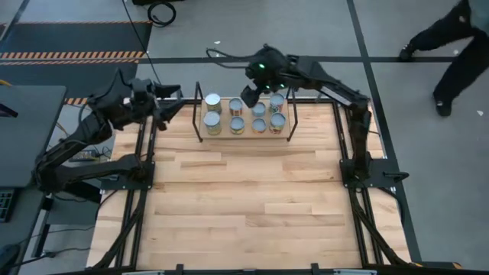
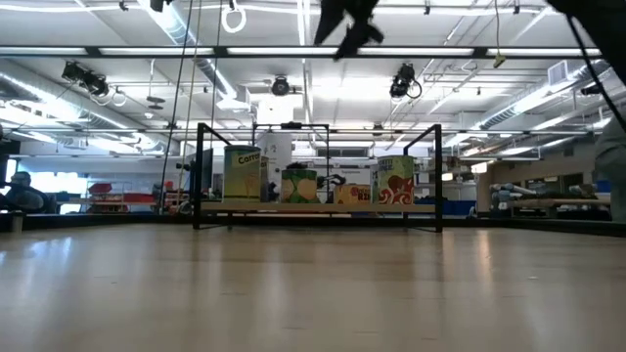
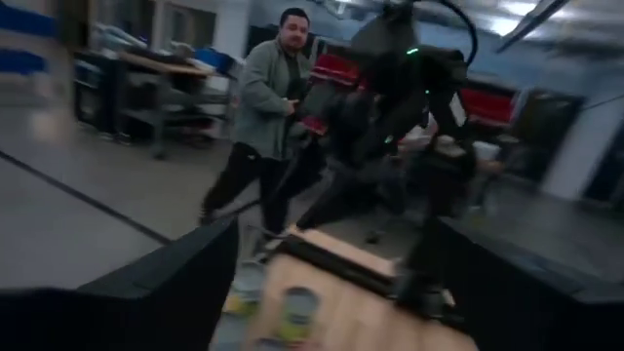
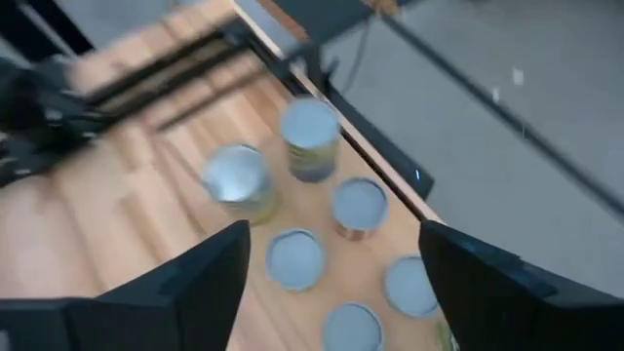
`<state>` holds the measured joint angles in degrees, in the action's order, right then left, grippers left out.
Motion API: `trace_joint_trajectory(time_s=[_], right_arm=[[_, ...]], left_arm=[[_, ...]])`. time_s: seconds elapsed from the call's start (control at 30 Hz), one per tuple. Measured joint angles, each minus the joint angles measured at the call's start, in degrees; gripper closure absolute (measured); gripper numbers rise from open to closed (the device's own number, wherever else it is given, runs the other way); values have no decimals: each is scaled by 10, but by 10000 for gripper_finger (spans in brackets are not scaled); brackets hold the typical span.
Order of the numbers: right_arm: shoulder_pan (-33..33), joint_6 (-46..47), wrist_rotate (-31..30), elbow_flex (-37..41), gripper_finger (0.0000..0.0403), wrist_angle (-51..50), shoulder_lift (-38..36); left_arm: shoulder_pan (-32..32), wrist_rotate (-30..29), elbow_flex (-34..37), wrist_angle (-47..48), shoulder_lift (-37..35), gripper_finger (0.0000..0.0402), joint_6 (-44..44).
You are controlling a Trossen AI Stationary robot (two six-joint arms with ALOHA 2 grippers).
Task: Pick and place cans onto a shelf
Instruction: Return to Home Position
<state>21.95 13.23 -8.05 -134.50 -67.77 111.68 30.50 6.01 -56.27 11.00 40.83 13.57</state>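
Observation:
Several cans [image 1: 238, 124] with silvery tops stand upright in two rows on the board of the black wire shelf [image 1: 201, 136] at the table's far middle. In the low view the cans [image 2: 243, 174] stand between the shelf's end posts [image 2: 437, 176]. My right gripper [image 1: 250, 92] hovers open and empty above the cans, which show below it in its wrist view [image 4: 294, 258]. It also shows at the top of the low view [image 2: 352, 29]. My left gripper [image 1: 173, 111] is open and empty, raised just left of the shelf.
Bare wooden tabletop [image 1: 244, 198] spreads from the shelf to the near edge. Black arm-mount rails [image 1: 141, 176] run along both sides. A person [image 1: 451, 46] walks on the floor beyond the far right corner, and a person [image 3: 268, 117] shows in the left wrist view.

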Motion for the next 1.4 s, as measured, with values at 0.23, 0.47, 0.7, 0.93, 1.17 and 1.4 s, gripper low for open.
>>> trace_joint_trajectory(time_s=[0.23, 0.47, 0.7, 0.93, 1.17, 1.4], right_arm=[[-138, -25, -68, 9, 146, 3, -90], [-327, 28, -168, 163, 189, 24, -214], [-507, 145, -220, 360, 222, 139, -337], [-586, 216, -34, 432, 229, 197, -376], [-579, 58, -95, 548, 229, 347, -443], [-543, -16, -42, 737, 229, 494, -582]], left_arm=[[-50, 42, 0, 2, -28, 209, 53], [-175, 22, 11, -13, -34, 386, 69], [-262, -100, 24, -32, -26, 370, 102], [-263, -103, 24, -5, -25, 370, 123], [-287, -63, 24, -5, -3, 372, 64], [-321, -68, 53, -20, 9, 366, -23]])
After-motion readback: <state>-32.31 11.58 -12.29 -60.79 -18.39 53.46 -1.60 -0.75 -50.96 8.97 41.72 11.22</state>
